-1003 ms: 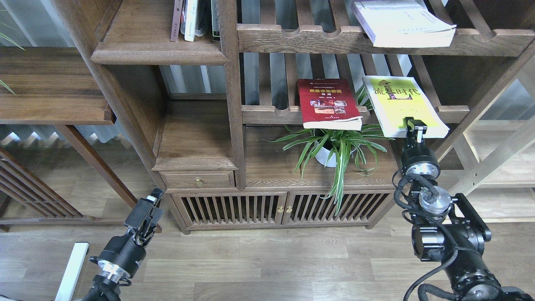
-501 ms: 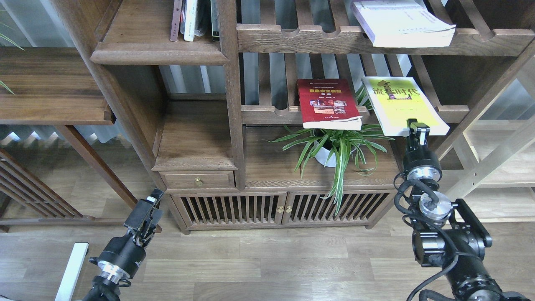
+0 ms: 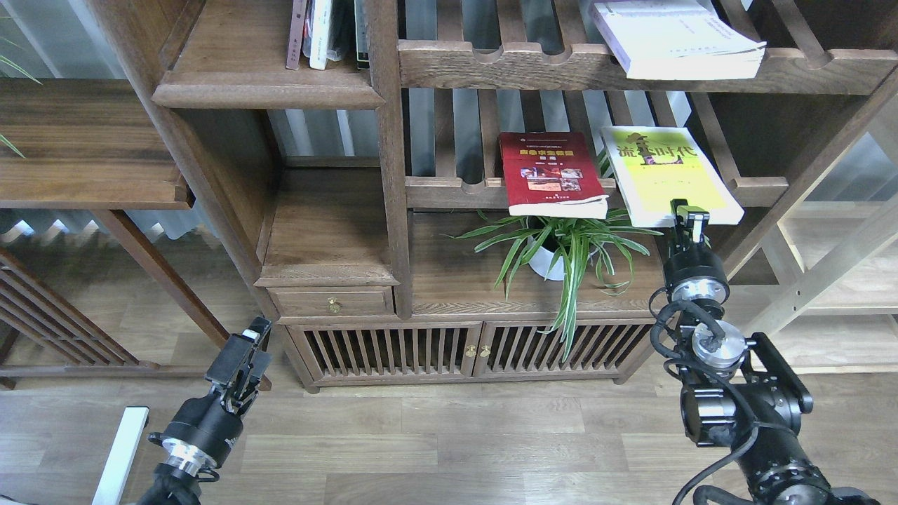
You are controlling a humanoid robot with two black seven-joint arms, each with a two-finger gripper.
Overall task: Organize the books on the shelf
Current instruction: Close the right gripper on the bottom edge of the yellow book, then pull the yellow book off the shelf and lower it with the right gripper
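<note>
Upright books (image 3: 324, 31) cut by top edge; left claw (image 3: 242, 358) too dark, finger gap unreadable.

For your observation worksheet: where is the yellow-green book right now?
In the head view, the yellow-green book lies right of centre on the slatted shelf, just right of the dark red book, with the right gripper at its near edge.

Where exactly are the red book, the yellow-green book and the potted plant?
red book (image 3: 551, 172), head view, middle of its front cover.
yellow-green book (image 3: 666, 175), head view, middle of its cover.
potted plant (image 3: 544, 263), head view, on its white pot.
</note>
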